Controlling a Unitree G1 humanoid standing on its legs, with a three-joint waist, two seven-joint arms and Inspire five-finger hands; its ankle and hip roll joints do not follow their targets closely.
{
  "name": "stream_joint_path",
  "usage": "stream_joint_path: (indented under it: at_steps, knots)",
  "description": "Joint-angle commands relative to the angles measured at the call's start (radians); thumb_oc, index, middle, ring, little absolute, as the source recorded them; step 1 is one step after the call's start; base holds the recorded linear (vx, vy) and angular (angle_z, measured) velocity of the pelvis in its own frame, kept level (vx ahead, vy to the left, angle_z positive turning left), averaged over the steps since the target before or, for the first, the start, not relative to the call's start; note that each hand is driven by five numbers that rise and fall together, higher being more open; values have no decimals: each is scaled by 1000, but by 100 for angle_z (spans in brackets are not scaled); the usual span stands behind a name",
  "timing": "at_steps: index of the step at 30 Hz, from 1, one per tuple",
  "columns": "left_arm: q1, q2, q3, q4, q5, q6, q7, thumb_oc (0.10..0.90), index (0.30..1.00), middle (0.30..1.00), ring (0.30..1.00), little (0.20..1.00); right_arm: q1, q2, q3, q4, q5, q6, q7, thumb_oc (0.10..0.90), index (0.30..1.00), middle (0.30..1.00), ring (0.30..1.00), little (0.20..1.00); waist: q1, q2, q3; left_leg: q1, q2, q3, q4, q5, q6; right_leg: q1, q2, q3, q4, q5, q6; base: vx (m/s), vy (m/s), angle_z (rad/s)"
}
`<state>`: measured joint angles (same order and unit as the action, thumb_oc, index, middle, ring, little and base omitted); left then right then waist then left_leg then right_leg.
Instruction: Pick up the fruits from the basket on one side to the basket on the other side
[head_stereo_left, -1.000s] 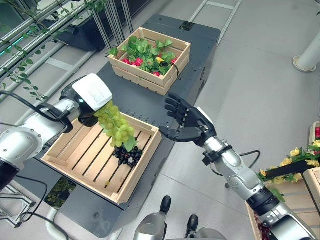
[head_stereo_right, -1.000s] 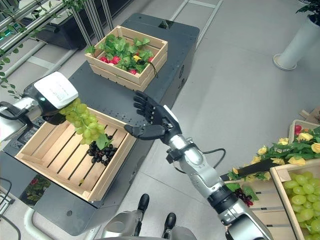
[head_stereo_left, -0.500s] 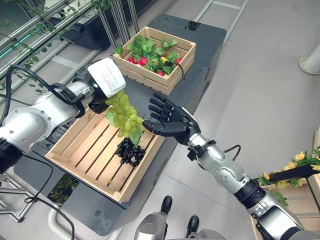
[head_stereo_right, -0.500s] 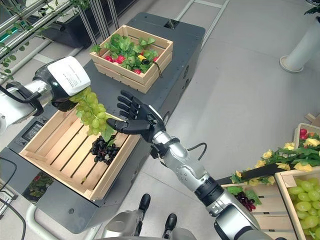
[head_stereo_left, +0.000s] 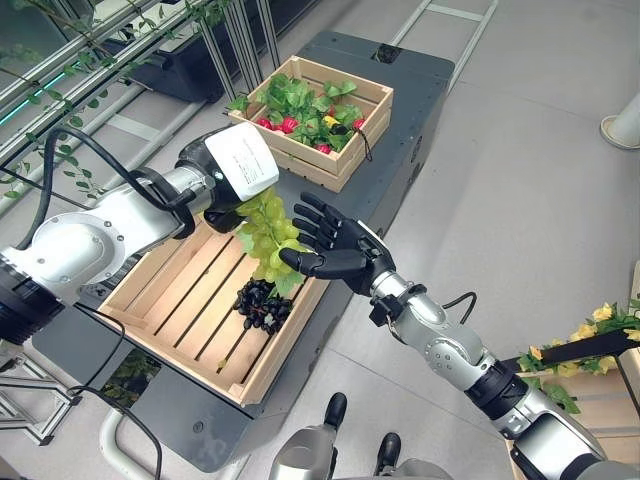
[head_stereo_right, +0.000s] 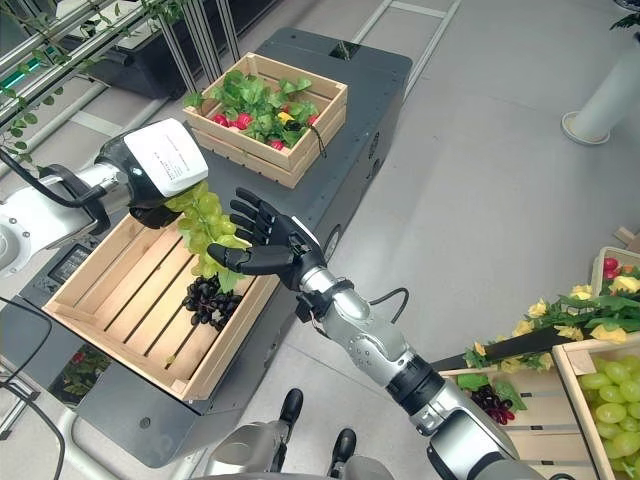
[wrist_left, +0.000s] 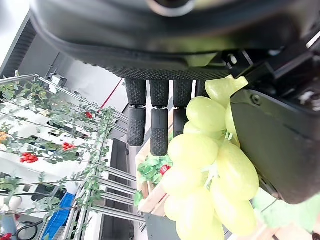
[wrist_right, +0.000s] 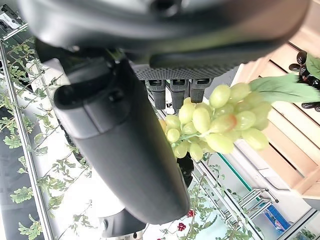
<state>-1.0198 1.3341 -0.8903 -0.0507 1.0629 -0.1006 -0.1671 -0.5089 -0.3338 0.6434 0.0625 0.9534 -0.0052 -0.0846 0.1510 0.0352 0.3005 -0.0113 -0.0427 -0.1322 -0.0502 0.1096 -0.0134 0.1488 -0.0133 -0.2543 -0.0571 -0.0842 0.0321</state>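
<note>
A bunch of green grapes (head_stereo_left: 268, 232) is held by the left hand (head_stereo_left: 222, 190), whose fingers (wrist_left: 159, 125) and thumb are pinched on its top; it hangs above the near wooden crate (head_stereo_left: 160, 318) on the dark desk (head_stereo_left: 400, 110). The right hand (head_stereo_left: 335, 255) is positioned beside the bunch, fingers spread, palm toward it. Black grapes (head_stereo_left: 258, 303) lie in this crate. A second crate (head_stereo_left: 345, 165) with leaves and red fruit stands farther back.
</note>
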Motion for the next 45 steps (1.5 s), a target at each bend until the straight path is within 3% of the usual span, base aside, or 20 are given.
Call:
stream_joint_path:
  at_steps: [1, 12, 22, 39, 40, 41, 44, 45]
  knots:
    - [-122, -72, 15, 84, -22, 95, 41, 400, 300, 300, 300, 300, -11, 70, 19, -109, 58, -68, 19, 800, 900, 900, 900, 900, 7, 7, -234, 45, -32, 38, -23, -99, 2, -44, -38, -2, -6, 49, 42, 0, 0, 0]
    - [-71, -108, 54, 29, -73, 81, 61, 400, 300, 300, 300, 300, -24, 73, 19, -102, 19, -66, 2, 800, 900, 900, 900, 900, 7, 6, -238, 47, -34, 33, -26, -99, 3, -44, -39, 0, -10, 52, 42, -9, 0, 0]
    - [-71, -129, 82, -21, -168, 122, 80, 400, 300, 300, 300, 300, -24, 57, 21, -64, -57, -59, -50, 800, 900, 900, 900, 900, 8, 1, -243, 50, -34, 34, -28, -100, 4, -41, -41, -3, -14, 55, 45, 0, 0, 0]
    - [-26, -157, 175, -70, -266, 183, 168, 400, 300, 300, 300, 300, -2, 71, 6, 50, -77, -19, -97, 800, 900, 900, 900, 900, 14, -8, -239, 53, -36, 30, -30, -104, 6, -43, -42, -1, -11, 55, 43, -2, 0, 1]
    - [-28, -154, 180, -78, -275, 190, 178, 400, 300, 300, 300, 300, 1, 71, 8, 55, -88, -7, -94, 703, 754, 754, 754, 754, 13, -8, -238, 54, -35, 31, -30, -104, 7, -43, -42, 0, -9, 55, 43, 0, 0, 0]
    - [-28, -153, 183, -80, -276, 192, 185, 400, 300, 300, 300, 300, 2, 70, 8, 58, -93, -1, -95, 558, 538, 538, 538, 538, 13, -9, -237, 54, -35, 32, -30, -105, 7, -43, -42, 1, -9, 55, 43, 0, 0, 0]
    - [-28, -151, 196, -94, -278, 191, 192, 400, 300, 300, 300, 300, 7, 64, 7, 69, -100, 11, -90, 400, 300, 300, 300, 300, 14, -11, -237, 55, -35, 32, -31, -105, 7, -43, -42, 0, -9, 54, 43, 0, 0, 0]
    - [-24, -151, 203, -95, -274, 185, 201, 400, 300, 300, 300, 300, 10, 61, 6, 74, -104, 15, -86, 400, 300, 300, 300, 300, 13, -13, -238, 55, -35, 33, -31, -106, 7, -42, -42, 0, -10, 54, 43, 0, 0, 0]
